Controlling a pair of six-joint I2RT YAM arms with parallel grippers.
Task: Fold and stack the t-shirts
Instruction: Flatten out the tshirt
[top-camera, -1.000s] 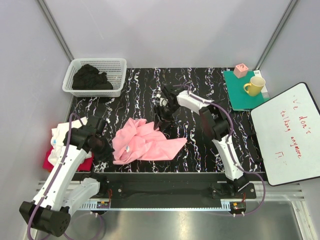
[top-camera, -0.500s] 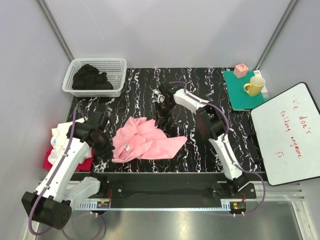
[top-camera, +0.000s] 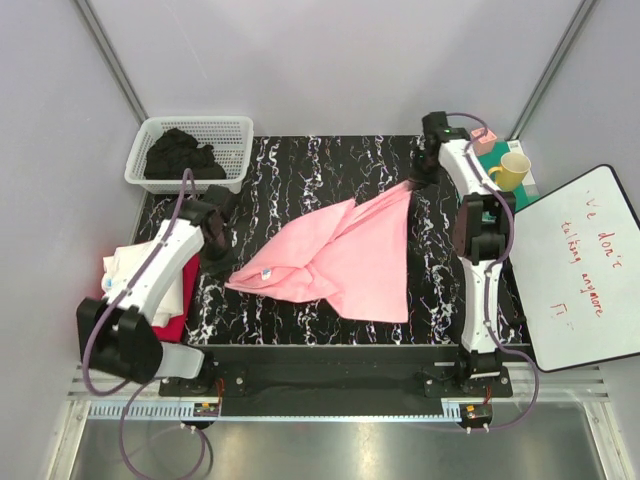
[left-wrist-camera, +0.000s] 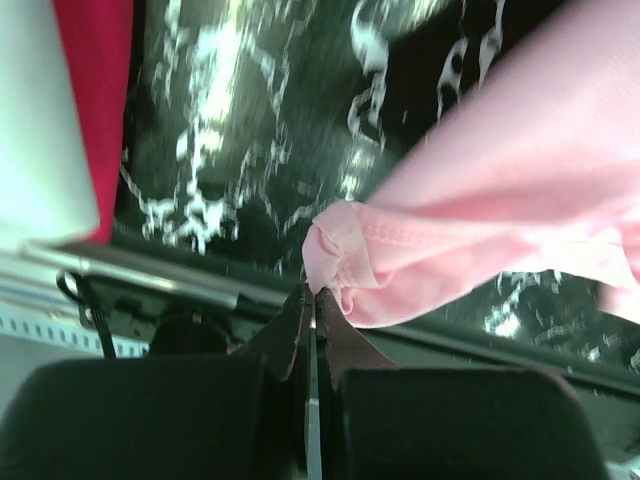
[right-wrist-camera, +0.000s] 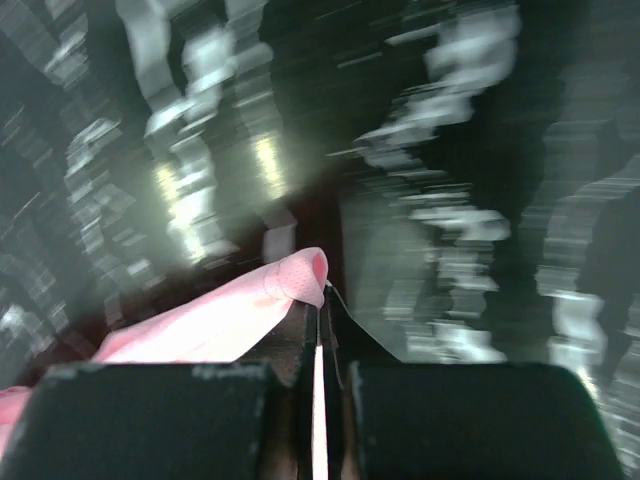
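- Lower left of the top view: a white shirt (top-camera: 128, 265) lies over a magenta-red shirt (top-camera: 165, 325) at the table (top-camera: 290, 165) edge. They form a rough pile; whether either is properly folded cannot be told.
- Left end effector (top-camera: 220, 268), lower left of centre: jaws together, clamped on a bunched hem corner of the pink t-shirt (top-camera: 350, 255). The wrist view confirms cloth pinched at the fingertips (left-wrist-camera: 312, 295).
- The pink t-shirt lies across the middle of the table, drawn out on a diagonal from its lower-left tip to its upper-right corner. It is opened out but not flat (a ridge and an overlapping layer run through the middle), and no fold is made.
- Right end effector (top-camera: 418, 180), upper right of centre: jaws together, clamped on the far corner of the same shirt. Its wrist view shows a small pink tip held at the fingertips (right-wrist-camera: 320, 305); that view is blurred.
- Upper left: the white basket (top-camera: 195, 122) holds black shirts (top-camera: 180, 155) in a heap, untouched by either arm.
- Assessment: the task appears to be at a middle stage. Two shirts are set aside. The pink one is at the spreading step, with flattening, folding and stacking yet to come. The black ones remain entirely to do.
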